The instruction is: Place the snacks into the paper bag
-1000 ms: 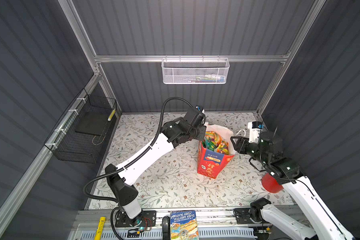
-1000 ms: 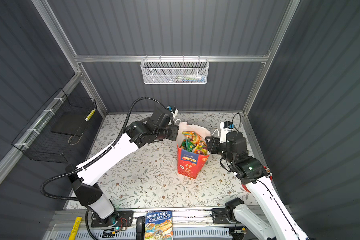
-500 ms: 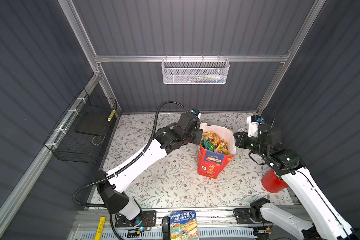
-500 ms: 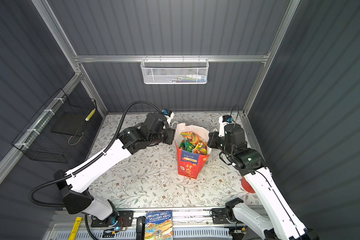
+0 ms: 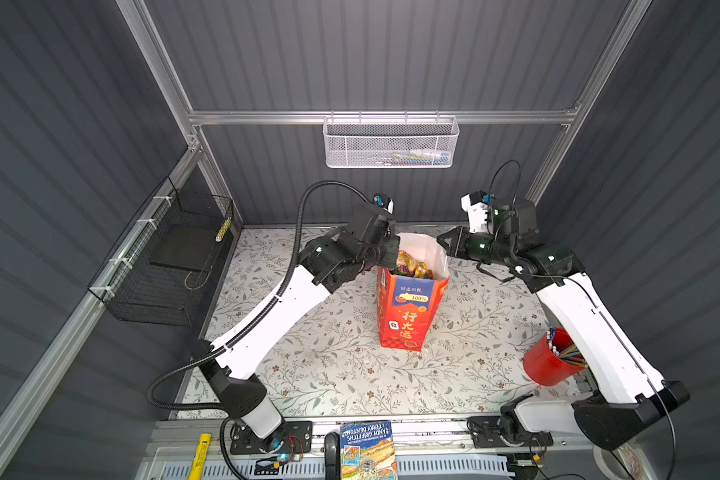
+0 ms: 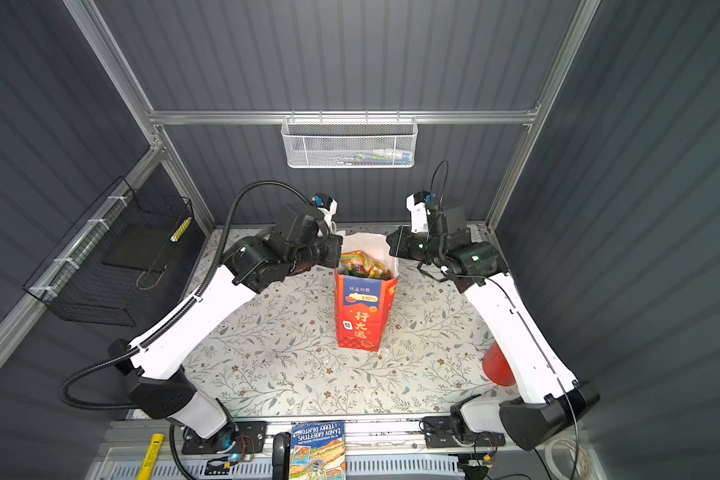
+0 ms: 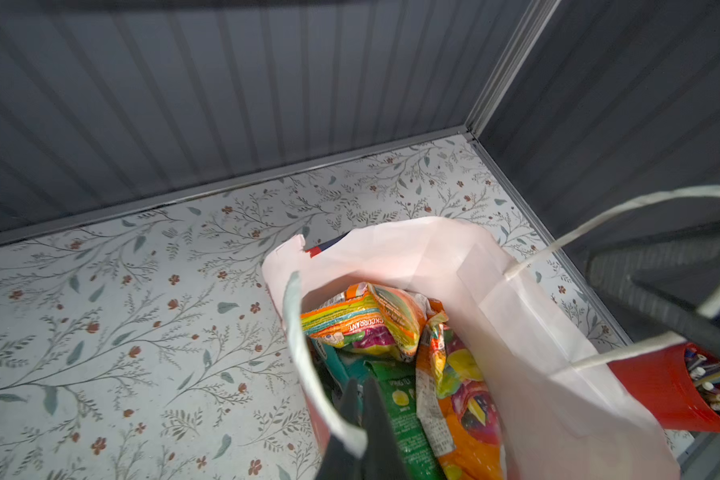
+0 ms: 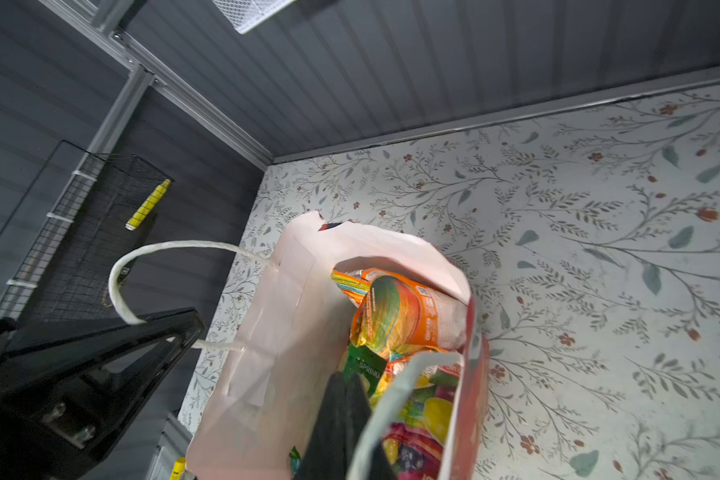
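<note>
At bag (image 5: 408, 316) mouth: snacks (image 5: 410, 266) all inside. Left gripper (image 7: 360, 388) and right gripper (image 8: 343, 388) each clamp a handle (image 7: 300, 332). Packing seems done; next, letting go of the handles.

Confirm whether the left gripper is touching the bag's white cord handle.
Touching. In the left wrist view the white cord handle runs straight down into the shut jaws of the left gripper and is pinched between them.

Grey ribbed walls (image 5: 350, 54), aluminium rail (image 5: 266, 117), floral-patterned floor (image 5: 329, 374), white mesh basket (image 5: 391, 143) on back wall, black wire basket (image 5: 162, 266) left
</note>
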Motion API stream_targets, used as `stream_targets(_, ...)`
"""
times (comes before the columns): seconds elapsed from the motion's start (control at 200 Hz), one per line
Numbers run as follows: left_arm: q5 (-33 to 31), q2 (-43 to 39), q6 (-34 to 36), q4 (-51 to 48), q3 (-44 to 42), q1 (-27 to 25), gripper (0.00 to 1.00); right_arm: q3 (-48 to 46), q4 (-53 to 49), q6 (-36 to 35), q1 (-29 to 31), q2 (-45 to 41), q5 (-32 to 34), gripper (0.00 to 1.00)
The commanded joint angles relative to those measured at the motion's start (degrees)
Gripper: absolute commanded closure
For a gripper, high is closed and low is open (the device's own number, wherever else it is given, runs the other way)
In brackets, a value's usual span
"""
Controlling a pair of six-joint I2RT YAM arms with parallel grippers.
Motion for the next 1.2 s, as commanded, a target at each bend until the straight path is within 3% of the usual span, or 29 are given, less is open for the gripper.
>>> stream_targets(0.0, -5.82, -4.91, 1.46, 4.67, -2.85, -0.04, 1.00, 1.09, 5.25, 0.67, 0.55, -1.53, -2.96, 1.00)
stream_targets(0.225, -8.79, -13.97, -0.52, 10.51, -22.28, 0.10, 1.00, -19.63, 15.83, 3.26, 4.09, -9.28, -1.77, 1.00)
stream_targets(0.415, -9.71, -14.32, -1.93, 8.07, -24.19, 0.61, 1.00, -23.24, 17.46, 4.60, 5.36, -11.01, -1.47, 0.96)
stream_targets(0.495, -8.79, -15.90, -2.17, 9.38, -25.21, 0.66, 0.83, -21.44, 16.09, 4.74, 5.89, -10.53, -1.55, 0.84)
stream_targets(0.58, -8.78, -16.99, -2.30, 9.72, -25.73, 0.59, 0.56, -19.72, 14.80, 4.52, 6.63, -9.93, -1.57, 0.55)
stream_targets(0.665, -9.00, -17.54, -2.37, 9.05, -25.64, 0.62, 0.29, -18.21, 13.50, 5.38, 6.69, -9.15, -2.58, 0.36)
stream_targets(0.771, -8.24, -18.80, -2.37, 7.29, -25.48, 0.63, 0.01, -16.91, 12.08, 6.19, 6.68, -9.82, -2.62, 0.03)
stream_targets(0.946, -5.05, -26.11, -3.87, 7.35, -28.96, 0.62, 0.00, -18.71, 11.78, 5.66, 6.80, -16.79, -0.62, 0.01)
stream_targets(1.021, -3.16, -31.28, -5.67, 8.77, -34.23, 0.63, 0.00, -20.35, 11.55, 3.92, 6.80, -20.34, 1.26, 0.01)
stream_targets(1.196, -4.72, -44.12, -9.59, 9.92, -43.94, 0.60, 0.00, -28.62, 12.26, 1.27, 6.80, -30.18, 12.94, 0.01)
